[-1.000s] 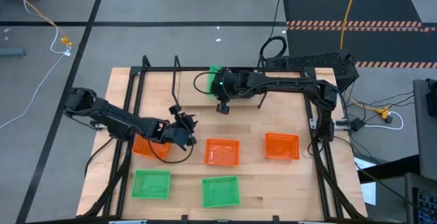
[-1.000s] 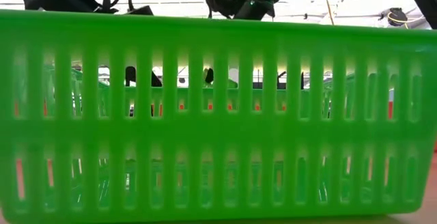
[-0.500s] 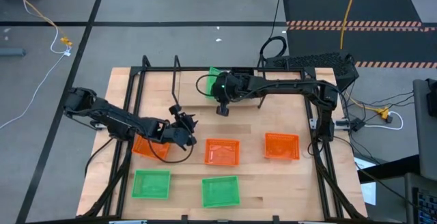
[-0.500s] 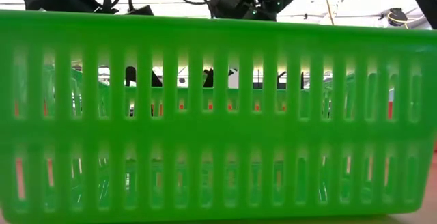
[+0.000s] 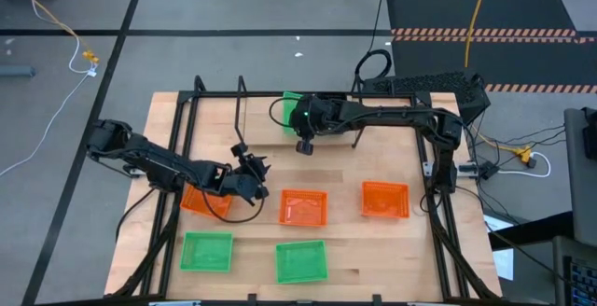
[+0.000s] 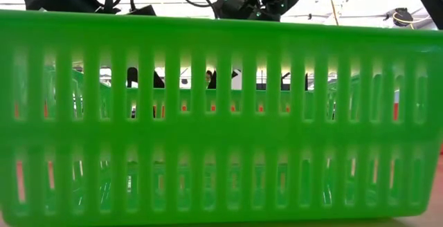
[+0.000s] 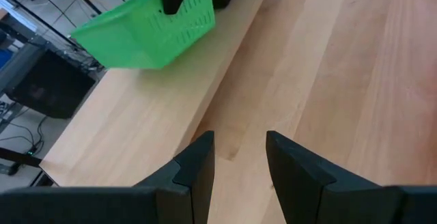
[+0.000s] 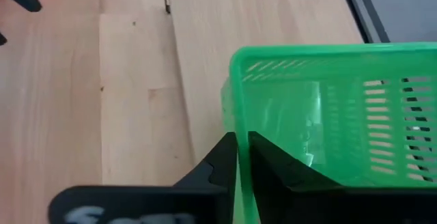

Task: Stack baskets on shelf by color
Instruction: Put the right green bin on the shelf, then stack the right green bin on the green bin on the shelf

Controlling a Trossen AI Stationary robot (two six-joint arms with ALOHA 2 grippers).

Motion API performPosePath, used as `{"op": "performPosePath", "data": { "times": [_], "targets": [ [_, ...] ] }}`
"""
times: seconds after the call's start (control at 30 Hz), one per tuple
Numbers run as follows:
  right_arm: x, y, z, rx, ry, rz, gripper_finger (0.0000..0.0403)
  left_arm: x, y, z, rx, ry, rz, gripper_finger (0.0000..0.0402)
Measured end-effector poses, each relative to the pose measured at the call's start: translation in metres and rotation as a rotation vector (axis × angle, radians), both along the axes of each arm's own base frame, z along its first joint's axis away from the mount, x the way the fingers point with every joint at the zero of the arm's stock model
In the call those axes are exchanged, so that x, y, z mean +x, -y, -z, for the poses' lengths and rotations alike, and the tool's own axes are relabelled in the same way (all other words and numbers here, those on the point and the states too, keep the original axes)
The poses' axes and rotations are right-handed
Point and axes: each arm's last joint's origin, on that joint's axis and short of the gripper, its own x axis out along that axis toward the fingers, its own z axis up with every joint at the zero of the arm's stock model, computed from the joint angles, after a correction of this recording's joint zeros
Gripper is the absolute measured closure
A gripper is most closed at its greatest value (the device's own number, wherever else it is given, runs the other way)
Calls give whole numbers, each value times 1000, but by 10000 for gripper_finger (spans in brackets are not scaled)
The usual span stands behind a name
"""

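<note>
My right gripper (image 5: 300, 131) is at the table's far side, just starting to open on a green basket (image 5: 291, 99) above the pale shelf ledge (image 7: 153, 108). The left wrist view shows this green basket (image 7: 147, 29) tilted over the ledge. My left gripper (image 7: 239, 159) is open and holds nothing; it hovers over bare wood beside an orange basket (image 5: 199, 200). Two more orange baskets (image 5: 304, 207) (image 5: 385, 200) and two green baskets (image 5: 206, 251) (image 5: 301, 261) sit flat on the tabletop. I can make out a black basket beside the green basket at the shelf. My right gripper is letting go of the green basket's side wall near a corner (image 8: 237, 118), with one finger inside the basket and one outside. It comes from above. The basket hangs tilted below the fingers, over the shelf ledge. I cannot tell whether its lower edge touches the ledge.
Thin black hoop uprights (image 5: 240, 110) stand on the far half of the table. A black frame (image 5: 438, 203) runs along the table's sides. A green basket wall (image 6: 221, 116) close to the low camera blocks most of that view. Bare wood lies between the shelf and the orange baskets.
My right gripper has shifted and turned a little with the green basket at the shelf. The left arm has kept still.
</note>
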Motion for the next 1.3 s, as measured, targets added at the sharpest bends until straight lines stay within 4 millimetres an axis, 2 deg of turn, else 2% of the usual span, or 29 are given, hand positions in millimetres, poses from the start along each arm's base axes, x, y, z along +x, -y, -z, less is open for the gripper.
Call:
{"op": "performPosePath", "data": {
  "times": [0.23,0.5,0.67,0.77,0.9,1.07,1.2,1.3],
  "targets": [
    [1,0,-1,9,22,16,349,0,0,0,0,0,0,266],
    [4,0,-3,8,57,22,347,0,0,0,-1,1,-1,266],
    [0,-2,5,11,29,17,347,0,0,0,-7,5,-6,266],
    [-6,-4,-3,-24,21,-22,347,0,1,0,-7,3,-2,266],
    [-23,-20,-37,-119,14,-113,347,-1,3,0,-12,7,-1,266],
    [-61,-52,-83,-196,-26,-276,350,-1,4,0,-20,18,-2,266],
    [-92,-80,-96,-134,-136,-413,350,0,4,-1,-37,41,-14,266],
    [-108,-108,-92,-78,-216,-479,351,1,5,-2,-46,60,-10,266]
  ]
}}
